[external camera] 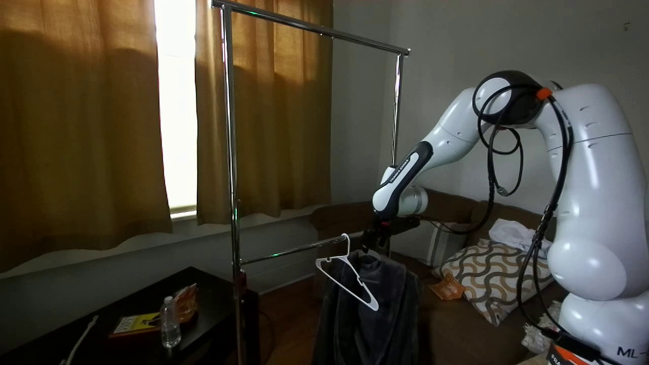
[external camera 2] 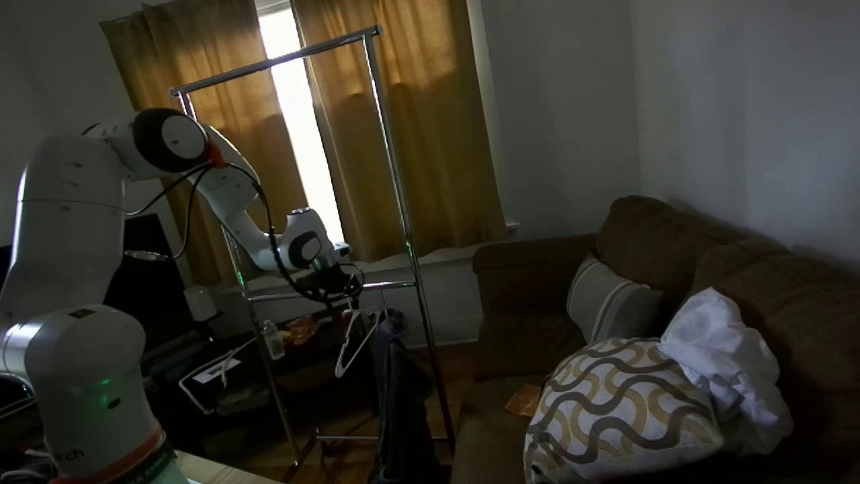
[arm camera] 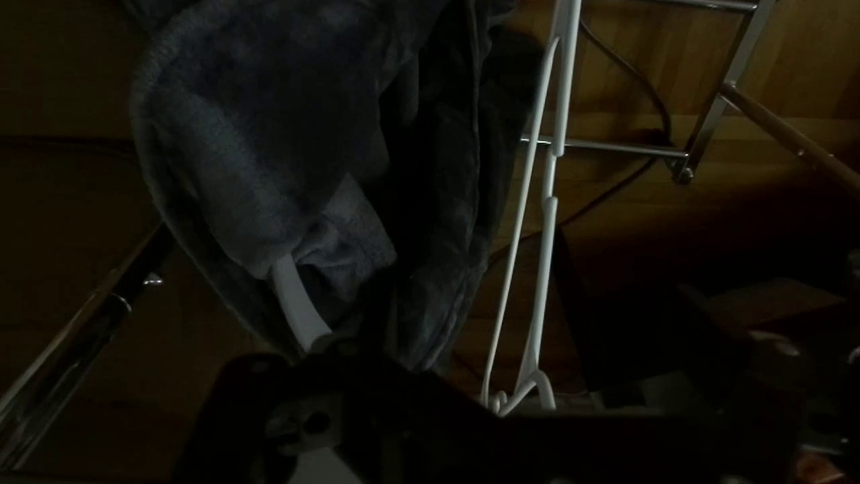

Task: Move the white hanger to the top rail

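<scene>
The white hanger (external camera: 361, 281) hangs by its hook from the rack's lower bar, beside the dark jacket. It also shows in an exterior view (external camera 2: 345, 343) and in the wrist view (arm camera: 544, 282), where its hook end is cut off by the dark gripper body. The top rail (external camera: 319, 29) runs bare across the rack's top, also in an exterior view (external camera 2: 275, 61); it is out of the wrist view. My gripper (external camera: 373, 243) is low, at lower-bar height, just above the jacket's collar and beside the white hanger's hook. Its fingers are too dark to tell their opening.
The dark jacket (external camera: 380, 309) hangs on its own hanger close to the gripper. The lower bar (external camera: 294, 250) and rack posts (external camera: 230, 152) stand around the arm. A black table (external camera: 203, 284) with a bottle (external camera: 170, 324) and a brown sofa (external camera 2: 531, 269) are nearby.
</scene>
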Robot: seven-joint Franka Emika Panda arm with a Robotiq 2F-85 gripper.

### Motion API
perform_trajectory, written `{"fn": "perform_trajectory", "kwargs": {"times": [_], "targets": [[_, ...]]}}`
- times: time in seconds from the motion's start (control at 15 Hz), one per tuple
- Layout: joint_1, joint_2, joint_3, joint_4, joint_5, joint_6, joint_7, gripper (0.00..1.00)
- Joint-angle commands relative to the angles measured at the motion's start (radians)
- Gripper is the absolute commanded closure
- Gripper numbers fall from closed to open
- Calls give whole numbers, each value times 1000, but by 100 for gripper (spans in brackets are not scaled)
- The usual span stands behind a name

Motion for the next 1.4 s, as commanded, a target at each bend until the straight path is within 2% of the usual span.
{"fn": "perform_trajectory", "kwargs": {"times": [0.0,0.4,0.6,0.87,0.93,1.0,1.33], "targets": [[-16,107,42,54,19,67,15,0],[19,225,21,118,0,188,106,0],[9,282,38,157,1,248,127,0],[30,343,23,222,1,276,168,0],[29,354,26,238,2,277,174,10],[30,365,28,251,1,280,178,26],[32,403,29,308,0,279,190,65]]}}
